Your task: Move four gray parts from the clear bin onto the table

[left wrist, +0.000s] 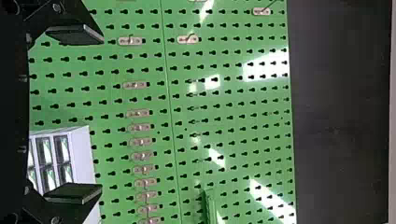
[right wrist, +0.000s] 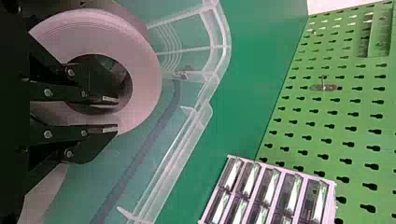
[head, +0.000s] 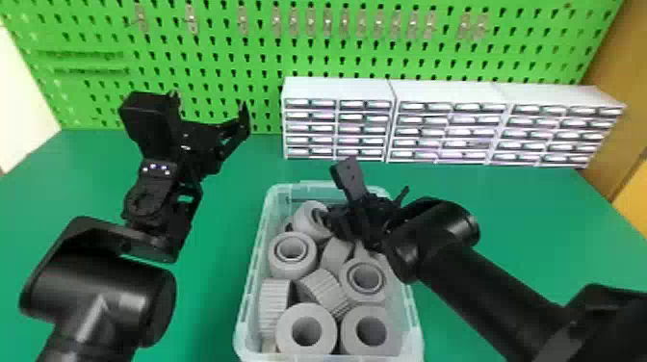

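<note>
We see the clear bin standing on the surface between the two arms, where either one could reach it. In it the gray parts are packed loosely, so their poses differ: the near pair turn their holes toward the head camera, which offers us a wall to pinch, while the ribbed part beside them lies on its side and would call for another approach.

The right end effector works at the bin's far end, on a ring-shaped gray part. One black finger is inside the hole and the other outside the ring, the narrow gap between them taken up by its wall; as far as we can judge with the arm over it, that wall is pinched. Gripping there spares us spreading around the whole ring among its neighbors. We judge that a straight lift comes next, with some risk of snagging the bin's rim.

The left end effector waits above the surface on the left, fingers spread wide, holding nothing.
</note>
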`<state>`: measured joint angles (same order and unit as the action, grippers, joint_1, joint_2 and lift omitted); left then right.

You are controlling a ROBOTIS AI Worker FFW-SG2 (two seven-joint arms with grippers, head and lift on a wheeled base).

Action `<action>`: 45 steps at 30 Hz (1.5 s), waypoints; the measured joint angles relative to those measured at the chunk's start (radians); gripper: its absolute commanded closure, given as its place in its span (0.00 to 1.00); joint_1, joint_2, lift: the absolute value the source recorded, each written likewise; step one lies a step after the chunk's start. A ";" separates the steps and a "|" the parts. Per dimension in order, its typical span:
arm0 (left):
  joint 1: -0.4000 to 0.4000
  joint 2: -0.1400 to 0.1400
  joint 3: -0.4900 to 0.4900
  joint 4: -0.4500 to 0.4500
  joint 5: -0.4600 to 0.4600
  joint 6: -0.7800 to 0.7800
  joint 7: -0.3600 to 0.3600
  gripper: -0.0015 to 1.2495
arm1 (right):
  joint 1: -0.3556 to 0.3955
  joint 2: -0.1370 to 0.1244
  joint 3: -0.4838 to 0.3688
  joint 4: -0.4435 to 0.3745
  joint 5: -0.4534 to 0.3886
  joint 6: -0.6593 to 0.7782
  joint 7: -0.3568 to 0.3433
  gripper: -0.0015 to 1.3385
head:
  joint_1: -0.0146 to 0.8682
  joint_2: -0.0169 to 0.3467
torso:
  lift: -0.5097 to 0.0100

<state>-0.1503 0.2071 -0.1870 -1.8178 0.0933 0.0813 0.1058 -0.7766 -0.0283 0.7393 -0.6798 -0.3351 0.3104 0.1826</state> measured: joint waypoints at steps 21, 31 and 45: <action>0.009 0.000 0.000 0.000 0.000 0.000 0.000 0.13 | 0.018 -0.004 -0.022 -0.114 -0.009 0.014 0.001 0.81 | 0.78 0.14 | 0.89; 0.010 0.000 0.000 0.000 0.000 0.000 0.000 0.13 | 0.023 -0.004 -0.023 -0.135 0.000 0.044 0.000 0.77 | 0.78 0.14 | 0.89; 0.009 0.000 0.000 0.000 0.000 0.000 0.000 0.13 | 0.018 -0.004 -0.007 -0.136 -0.035 0.089 -0.002 0.56 | 0.78 0.14 | 0.89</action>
<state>-0.1411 0.2071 -0.1871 -1.8178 0.0936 0.0813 0.1058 -0.7582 -0.0321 0.7324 -0.8155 -0.3696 0.3996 0.1809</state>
